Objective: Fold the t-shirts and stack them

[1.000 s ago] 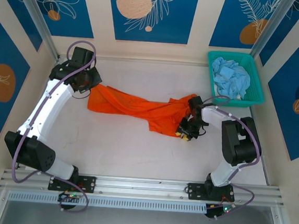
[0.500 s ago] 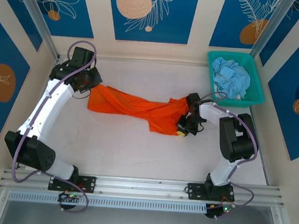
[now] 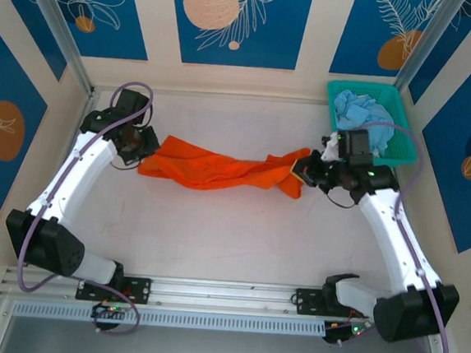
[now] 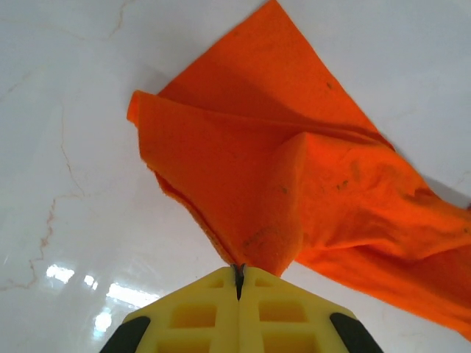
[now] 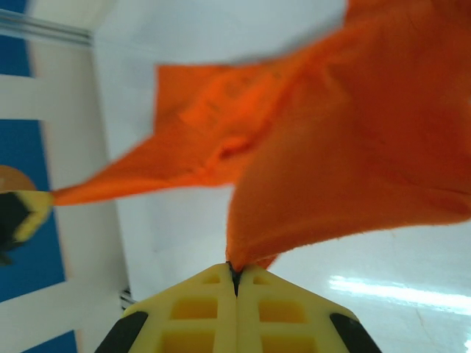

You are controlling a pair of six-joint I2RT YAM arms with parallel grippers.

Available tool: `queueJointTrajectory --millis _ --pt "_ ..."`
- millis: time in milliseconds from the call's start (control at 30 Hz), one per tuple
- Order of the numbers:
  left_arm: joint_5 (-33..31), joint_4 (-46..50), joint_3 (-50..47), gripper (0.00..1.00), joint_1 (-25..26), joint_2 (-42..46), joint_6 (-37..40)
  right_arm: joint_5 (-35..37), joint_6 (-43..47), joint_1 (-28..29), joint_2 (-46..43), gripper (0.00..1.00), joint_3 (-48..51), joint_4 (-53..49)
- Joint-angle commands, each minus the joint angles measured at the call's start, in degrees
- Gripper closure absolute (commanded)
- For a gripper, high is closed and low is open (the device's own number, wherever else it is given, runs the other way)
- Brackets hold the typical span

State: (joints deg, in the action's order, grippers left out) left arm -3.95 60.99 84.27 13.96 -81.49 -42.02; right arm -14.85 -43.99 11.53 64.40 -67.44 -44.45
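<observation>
Stretching across the counter between the two arms, the orange t-shirt is being held with its long axis running left to right. Its left end is being pinched by the left jaws, closed tight on the cloth, and its right end by the right jaws, likewise clamped. The pale blue t-shirts are being held in the basket, nearest the right arm.

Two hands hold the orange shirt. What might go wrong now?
The left hand and right hand each pinch only a thin edge of the orange t-shirt, so it may slip out. It is bunched between them, so it might land wrinkled. The right hand is near the basket and could bump it.
</observation>
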Motion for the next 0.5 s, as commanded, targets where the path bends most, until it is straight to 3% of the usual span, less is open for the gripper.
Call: queueJointTrajectory --millis 0,133,367,467 --pt "3.3 2.9 5.9 1.00 0.2 0.5 0.1 -2.3 -1.4 -0.4 -3.9 1.00 -4.0 -1.6" --pt "3.1 2.4 1.3 1.00 0.2 4.1 -2.3 -2.8 -1.3 -0.3 -6.8 1.00 -0.1 -2.1" --pt "6.7 -0.9 -31.9 1.00 -0.1 19.2 -15.2 -7.1 0.0 -0.4 -8.2 1.00 16.4 -9.0" --pt "9.4 -2.7 -40.9 1.00 -0.7 22.5 -19.1 -6.9 -1.0 -0.5 -8.4 1.00 20.9 -8.8"
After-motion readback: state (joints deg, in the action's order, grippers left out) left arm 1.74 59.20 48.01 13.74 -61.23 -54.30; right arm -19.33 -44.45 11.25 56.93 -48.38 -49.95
